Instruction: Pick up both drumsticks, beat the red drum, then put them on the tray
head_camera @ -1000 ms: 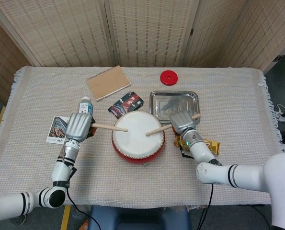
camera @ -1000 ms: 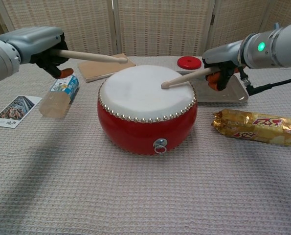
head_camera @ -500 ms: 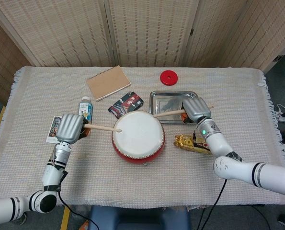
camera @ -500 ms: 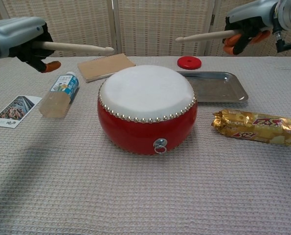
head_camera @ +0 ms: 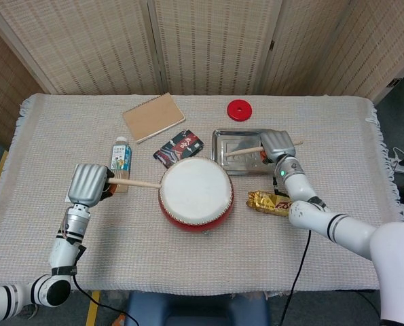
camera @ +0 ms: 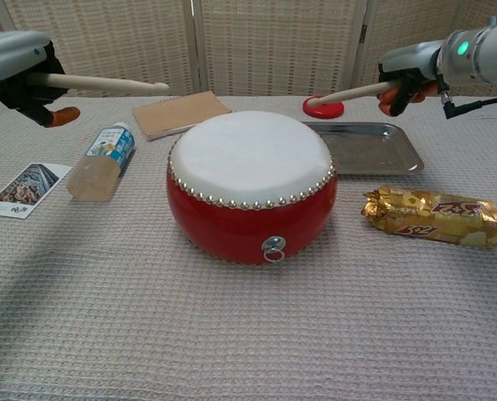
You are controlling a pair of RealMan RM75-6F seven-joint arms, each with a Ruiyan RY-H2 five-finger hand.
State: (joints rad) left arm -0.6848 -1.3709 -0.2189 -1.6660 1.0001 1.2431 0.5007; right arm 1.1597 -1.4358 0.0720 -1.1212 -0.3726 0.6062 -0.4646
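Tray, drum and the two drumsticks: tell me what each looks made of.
Tray: metal, probably steel; silvery and reflective, with a rolled rim.
Drum: glossy red body, likely lacquered wood or plastic; matte off-white head, perhaps hide, held by a row of shiny studs.
Drumsticks, one in the left hand and one in the right hand: pale, unpainted, matte, apparently bare wood.

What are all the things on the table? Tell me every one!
drum: 1, red with white top, middle of table
drumsticks: 2, wooden, left drumstick and right drumstick, one in each hand
tray: 1, silver, behind the drum on the right
notebook: 1, tan, back left
disc: 1, red, back
bottle: 1, lying left of drum
dark packet: 1, behind drum
snack bar: 1, gold, right of drum
photo card: 1, far left
left hand: holds a drumstick
right hand: holds a drumstick over the tray
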